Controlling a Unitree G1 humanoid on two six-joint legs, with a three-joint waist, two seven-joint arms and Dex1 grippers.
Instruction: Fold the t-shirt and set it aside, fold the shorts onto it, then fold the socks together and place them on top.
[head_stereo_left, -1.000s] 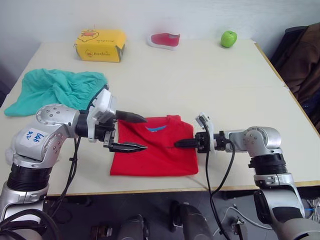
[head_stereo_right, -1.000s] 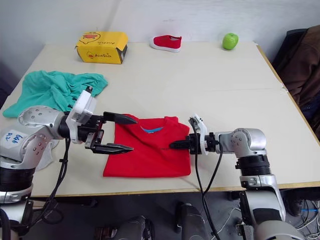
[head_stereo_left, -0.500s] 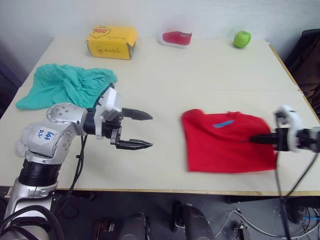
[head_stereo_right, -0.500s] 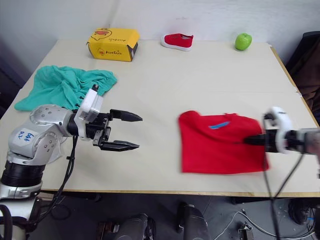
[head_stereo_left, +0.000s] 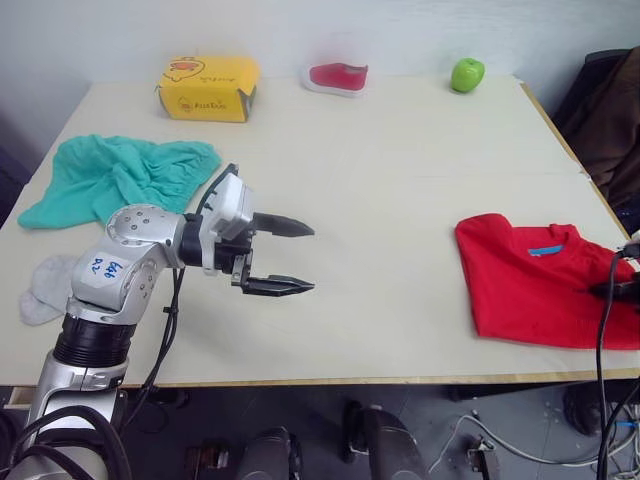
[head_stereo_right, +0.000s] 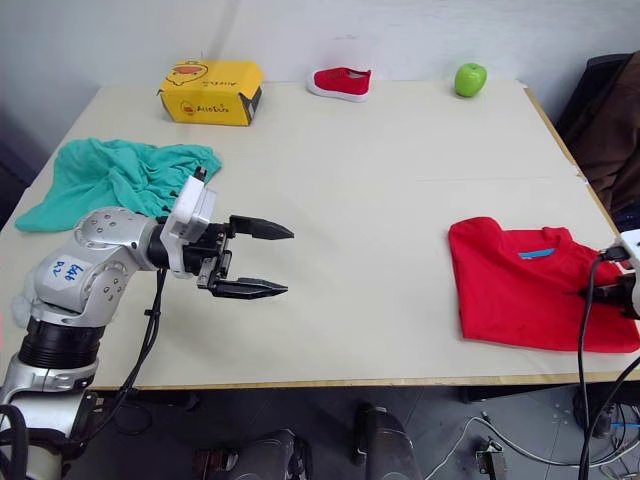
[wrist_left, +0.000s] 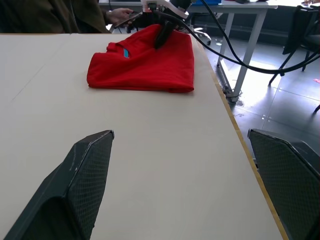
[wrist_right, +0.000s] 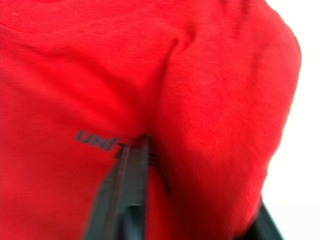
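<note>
Shirt (head_stereo_right: 530, 290) lies folded at the tabletop's (head_stereo_right: 400, 180) 4 o'clock edge, right hand (wrist_right: 131, 170) releasing it. Left hand (head_stereo_right: 262, 259) spread wide, empty. Shorts (head_stereo_right: 120, 175) at 9 o'clock, socks (head_stereo_left: 42, 288) unfolded.

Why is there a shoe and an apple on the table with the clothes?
They do look odd: a small red shoe, a green apple and a yellow box sit along the far edge, unrelated to laundry. The shorts lie crumpled.
</note>
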